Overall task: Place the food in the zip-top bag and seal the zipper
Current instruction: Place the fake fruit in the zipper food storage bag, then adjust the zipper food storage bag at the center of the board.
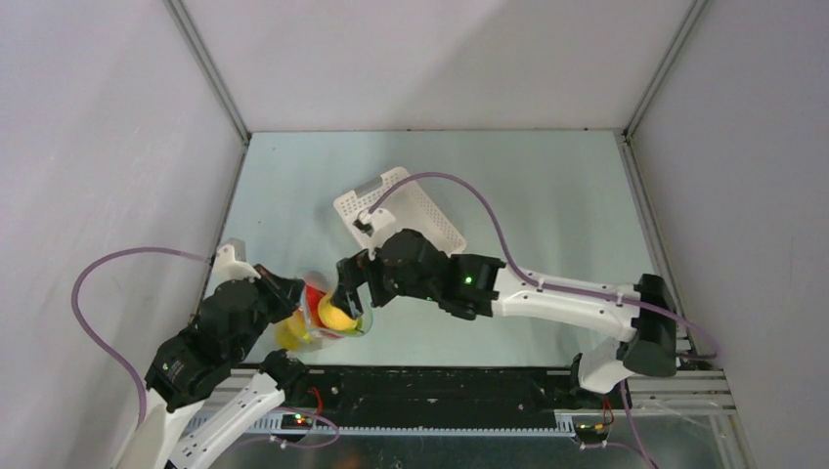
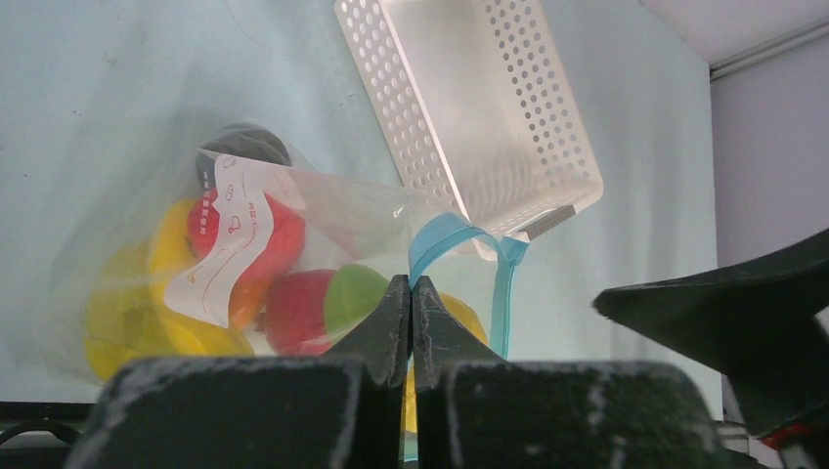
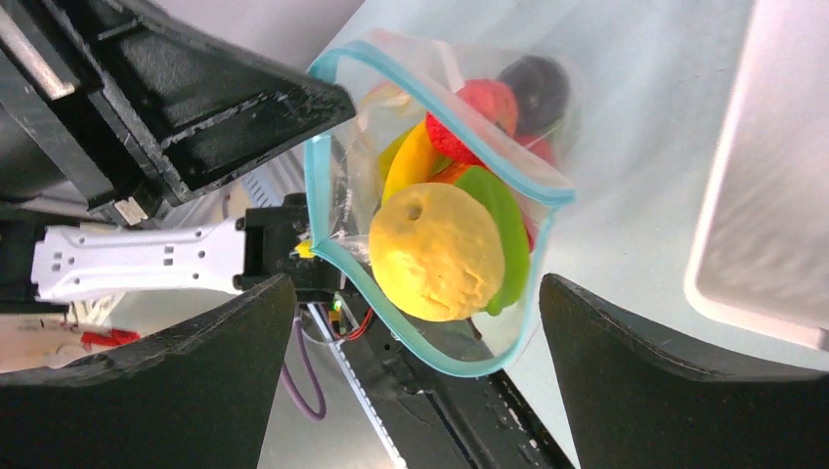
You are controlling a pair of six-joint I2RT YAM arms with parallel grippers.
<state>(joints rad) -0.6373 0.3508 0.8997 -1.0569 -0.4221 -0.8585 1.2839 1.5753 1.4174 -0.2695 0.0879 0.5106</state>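
Surface: pale blue-green table (image 1: pixel 547 215), matte, boxed in by grey panel walls (image 1: pixel 117 147) at left, back and right.

Edges and room: white slotted basket (image 1: pixel 403 217) lying askew near the table's middle, just behind the right arm's wrist. Black rail (image 1: pixel 440 391) along the near edge, close under the bag. Widest stretch of tabletop right of the basket and behind it.

Zip-top bag (image 1: pixel 327 315): at the near left of the table, between the two grippers, mouth gaping.

Left gripper (image 2: pixel 411 293): fingers pressed together, pinching the bag's rim where the zipper (image 2: pixel 445 237) loops up.

Right gripper (image 3: pixel 415 291): fingers spread wide on either side of the open mouth, gripping nothing.

Right wrist view only: straight into the mouth, showing yellow lemon (image 3: pixel 437 251) uppermost, green piece (image 3: pixel 503 220) beside it, banana (image 3: pixel 411 161), red apple (image 3: pixel 479 117) and dark round food deeper in.

Left wrist view only: white label patch (image 2: pixel 230 244) on the bag's side.
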